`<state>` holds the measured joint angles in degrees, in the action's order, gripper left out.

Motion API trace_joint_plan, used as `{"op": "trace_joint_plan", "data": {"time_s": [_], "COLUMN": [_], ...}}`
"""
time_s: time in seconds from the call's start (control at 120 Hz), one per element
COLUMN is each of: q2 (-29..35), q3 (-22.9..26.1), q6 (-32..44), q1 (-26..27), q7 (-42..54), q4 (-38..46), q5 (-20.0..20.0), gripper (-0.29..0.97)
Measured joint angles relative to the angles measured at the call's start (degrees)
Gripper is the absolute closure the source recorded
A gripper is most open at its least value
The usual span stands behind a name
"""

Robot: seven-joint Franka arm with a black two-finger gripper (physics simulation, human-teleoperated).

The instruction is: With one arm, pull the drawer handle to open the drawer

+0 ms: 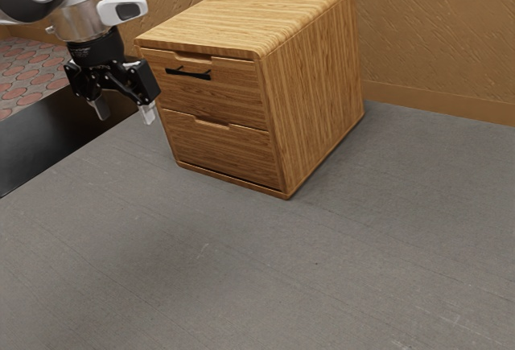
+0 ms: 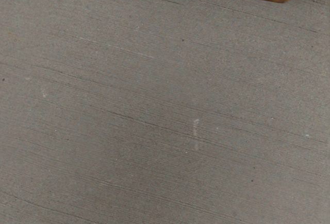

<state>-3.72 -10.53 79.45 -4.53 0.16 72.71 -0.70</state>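
Hovering gripper [image 1: 125, 114], fingers [image 1: 147, 113] spread, beside cabinet [image 1: 306, 68], handle [image 1: 187, 74] near

Grey tabletop meets textured tan walls [image 1: 434, 20].

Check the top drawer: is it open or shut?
Shut: the top drawer front sits flush with the cabinet, and its handle is untouched.

Soft, even light comes from above. The top of the cabinet [image 1: 249, 16] is the brightest wood, while the front face just beside the gripper [image 1: 124, 113] and the side face beyond it look a shade duller. Shadows are weak: a thin dark rim hugs the cabinet's base on the grey desk [image 1: 338, 269]. In the wrist view, a faint, diffuse darker patch lies under the gripper. The gripper's pale fingertips catch the light.
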Motion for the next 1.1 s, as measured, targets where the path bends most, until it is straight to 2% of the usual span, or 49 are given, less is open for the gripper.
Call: {"op": "trace_joint_plan", "data": {"time_s": [0.183,0.267,0.342,0.642,0.717,0.792,0.867,0.975,1.1], "q2": [0.0,1.5,4.4,4.9,6.1,11.4,21.0,38.4,49.7], "q3": [0.0,0.4,2.5,3.7,3.7,4.3,4.9,3.4,1.6], "q6": [-0.2,-2.0,-3.2,-4.9,-4.5,-4.2,-3.6,-0.2,7.2], "q1": [-0.1,0.1,-0.4,2.0,2.7,2.3,1.6,1.5,2.4], "q7": [-0.1,-0.6,-1.0,-2.0,-2.2,-2.3,-2.4,-2.7,-3.2], "q4": [-0.5,-14.4,-18.6,-18.6,-14.6,-7.5,2.9,24.3,40.5], "q5": [0.3,-0.4,-1.1,-1.8,-2.1,-2.5,-2.8,-3.0,-4.7], "gripper": [0.0,0.0,0.0,0.0,0.0,0.0,0.0,0.0,0.0]}}
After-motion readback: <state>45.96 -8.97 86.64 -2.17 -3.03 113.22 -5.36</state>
